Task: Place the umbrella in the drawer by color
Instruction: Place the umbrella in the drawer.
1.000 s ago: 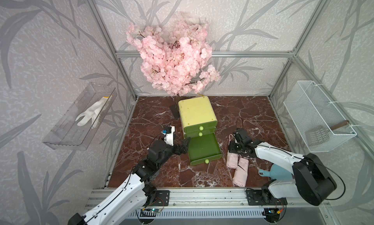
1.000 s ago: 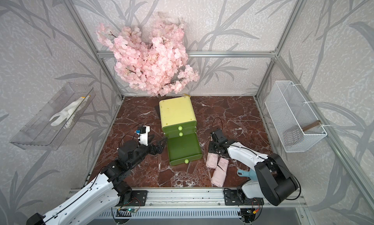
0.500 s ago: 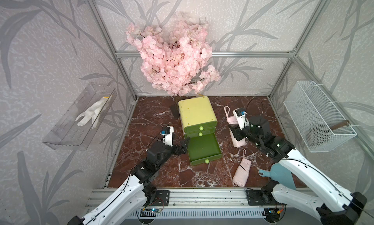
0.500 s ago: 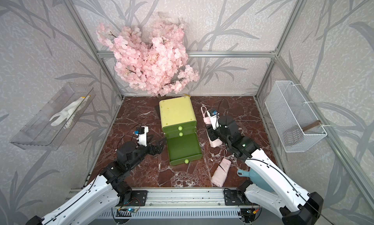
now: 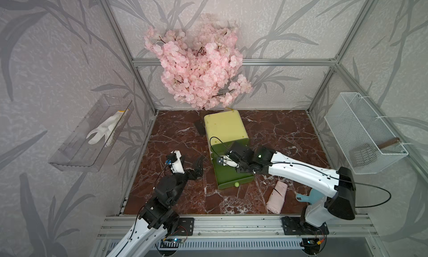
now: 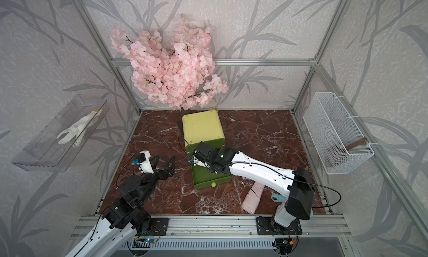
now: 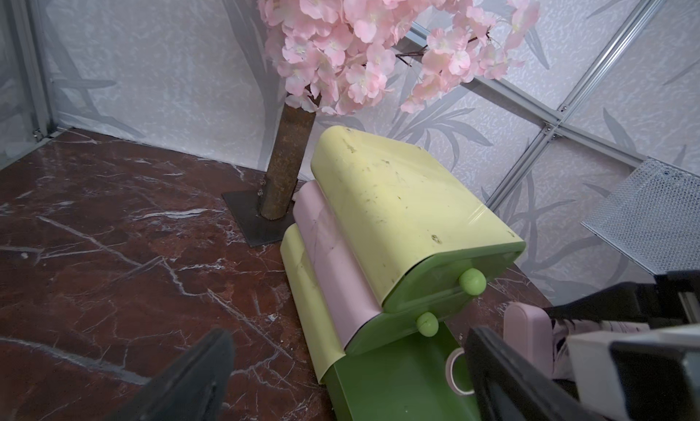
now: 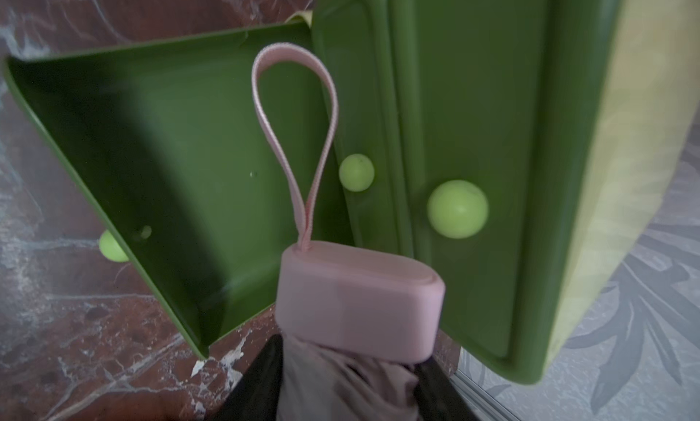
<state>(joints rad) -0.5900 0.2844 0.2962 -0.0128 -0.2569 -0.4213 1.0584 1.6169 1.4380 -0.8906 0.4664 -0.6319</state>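
Two folded pink umbrellas, oval handle, looped strap.

Fake pink blossom tree stands at the back of the red marble bench, with its rusty trunk on a flat metal plate. The clear tray on the left wall has a white glove in it. The wire basket on the right wall holds something with a brown handle.
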